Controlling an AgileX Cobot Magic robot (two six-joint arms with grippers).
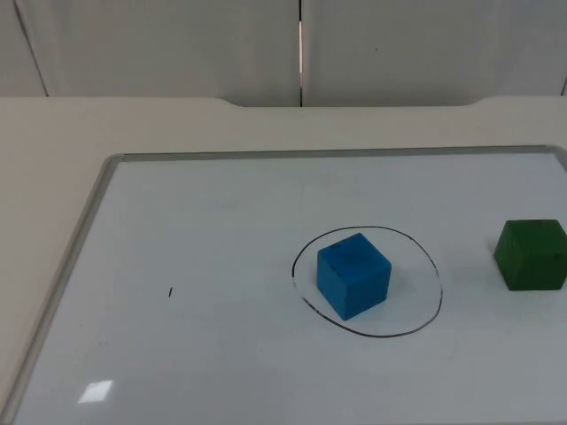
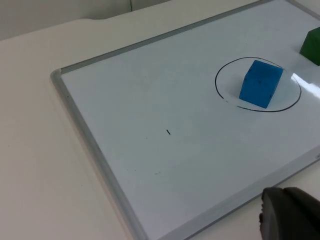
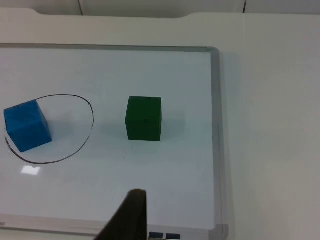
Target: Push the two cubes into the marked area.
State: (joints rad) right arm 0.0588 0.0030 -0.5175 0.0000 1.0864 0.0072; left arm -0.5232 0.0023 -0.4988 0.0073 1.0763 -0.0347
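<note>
- Looking down from the top view: blue cube (image 1: 353, 274) sits inside the drawn ring (image 1: 367, 282), toward the ring's left side. Green cube (image 1: 531, 254) stands outside it, well apart to the right, on the whiteboard (image 1: 204, 266) lying on the counter (image 1: 53, 159).
- Left wrist view: a dark fingertip of the left gripper (image 2: 290, 215) hangs past the whiteboard's near frame, far from both cubes. Jaws: cannot tell whether apart or together. This arm seems to be waiting. Blue cube (image 2: 260, 83) inside the ring (image 2: 258, 84); a corner of the green cube (image 2: 312, 46) at the picture's edge.
- Right wrist view: one black fingertip of the right gripper (image 3: 131, 216) over the board's near side, short of the green cube (image 3: 144, 118). Jaws: cannot tell. Ring (image 3: 49, 129) and blue cube (image 3: 28, 125) beyond.
- Risks, as I judge them: an off-centre push could spin the green cube wide of the ring; too long a push could knock the blue cube out across the line.
</note>
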